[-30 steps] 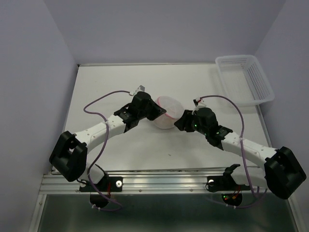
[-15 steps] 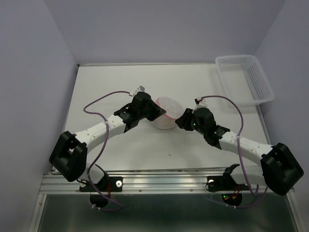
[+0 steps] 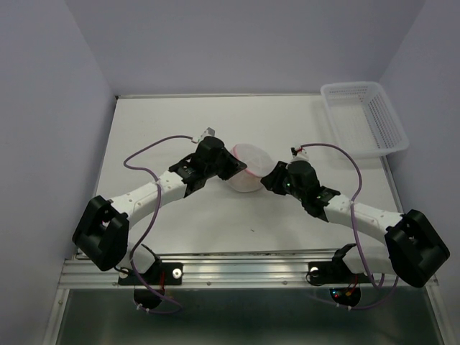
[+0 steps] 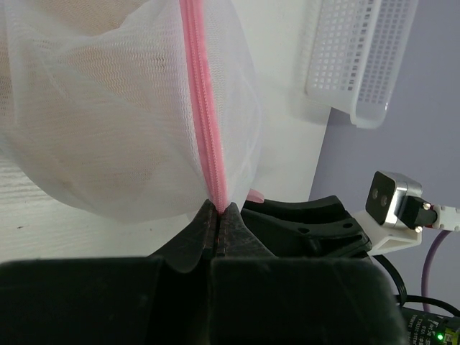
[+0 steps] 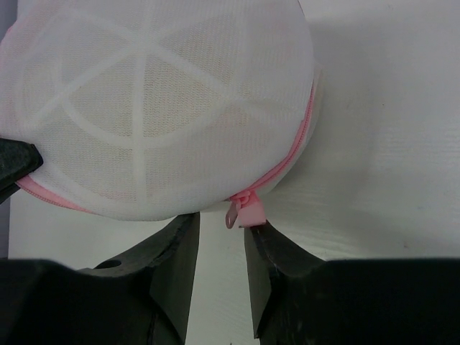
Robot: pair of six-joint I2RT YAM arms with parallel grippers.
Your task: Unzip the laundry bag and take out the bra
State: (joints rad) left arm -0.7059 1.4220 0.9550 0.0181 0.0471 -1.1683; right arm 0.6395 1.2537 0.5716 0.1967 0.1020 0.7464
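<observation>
Your left gripper (image 4: 217, 228) is pinched tight on the pink zipper rim (image 4: 203, 108) of the laundry bag (image 4: 122, 108), with the tape caught between its two fingers at the bag's near edge. Treat that as your anchor: hold it firm and motionless, because the mesh is soft and will likely bunch or follow the slider if that side gives.

The bag is held up over the white table (image 3: 158, 122) between the two arms, hanging tilted from your left gripper and not lying flat. The bra (image 4: 79, 93) shows only as a tan tint through the mesh, so it is inside and the zipper looks closed along the stretch you can see.

Your right gripper (image 5: 221, 231) has its fingers apart and holds nothing. The zipper pull (image 5: 243, 208) hangs from the rim just above the gap between those fingers, nearer the right-hand one; whether it touches that finger is hard to tell. The step in hand looks like taking that pull. Ease forward a touch so the tab drops fully between the pads, centre it, then close squarely on the tab and not on mesh. Once gripped, draw along the curve of the rim and away from the left anchor, not straight out.

The white lattice basket (image 3: 366, 115) stands well apart at the far right corner.
</observation>
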